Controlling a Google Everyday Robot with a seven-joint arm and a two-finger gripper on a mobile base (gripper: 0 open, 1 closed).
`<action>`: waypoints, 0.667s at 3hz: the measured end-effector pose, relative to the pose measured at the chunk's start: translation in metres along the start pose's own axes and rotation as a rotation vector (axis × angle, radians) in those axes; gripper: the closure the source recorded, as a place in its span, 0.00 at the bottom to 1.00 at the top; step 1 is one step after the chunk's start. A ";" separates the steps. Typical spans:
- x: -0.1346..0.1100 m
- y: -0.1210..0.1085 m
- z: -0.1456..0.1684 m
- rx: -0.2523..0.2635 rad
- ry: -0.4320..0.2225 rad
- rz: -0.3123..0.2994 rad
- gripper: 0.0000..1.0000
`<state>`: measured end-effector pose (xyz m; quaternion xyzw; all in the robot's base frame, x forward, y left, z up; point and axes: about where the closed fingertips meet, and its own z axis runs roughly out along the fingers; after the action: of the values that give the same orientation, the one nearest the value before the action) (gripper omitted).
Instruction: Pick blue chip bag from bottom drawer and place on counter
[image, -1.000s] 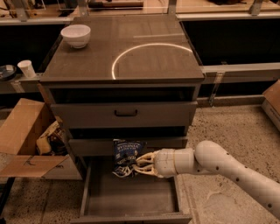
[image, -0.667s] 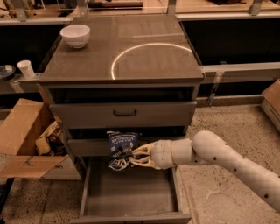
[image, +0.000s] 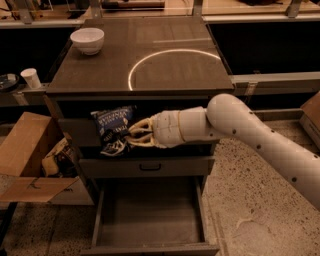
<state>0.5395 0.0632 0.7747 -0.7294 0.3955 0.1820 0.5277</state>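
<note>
The blue chip bag (image: 112, 128), dark blue and crinkled with white lettering, hangs in my gripper (image: 129, 134) in front of the upper drawers, just below the counter's front edge. The gripper is shut on the bag's right side, and my white arm reaches in from the right. The bottom drawer (image: 150, 220) is pulled out and its grey interior is bare. The counter (image: 100, 70) is the grey-brown cabinet top with a thin white circle (image: 172, 67) on its right half.
A white bowl (image: 87, 40) stands on the counter's back left corner. An open cardboard box (image: 30, 155) with clutter sits on the floor to the left of the cabinet. A white cup (image: 31, 77) stands on a ledge at the left. A black-handled drawer (image: 150, 166) is below the bag.
My gripper has lifted the blue chip bag up out of the bottom drawer, from drawer level to just under the counter's front edge.
</note>
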 end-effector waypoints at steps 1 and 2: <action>-0.081 -0.047 -0.001 0.007 0.000 -0.189 1.00; -0.125 -0.063 -0.001 -0.001 0.006 -0.278 1.00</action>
<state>0.5102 0.1184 0.8996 -0.7779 0.2920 0.1053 0.5463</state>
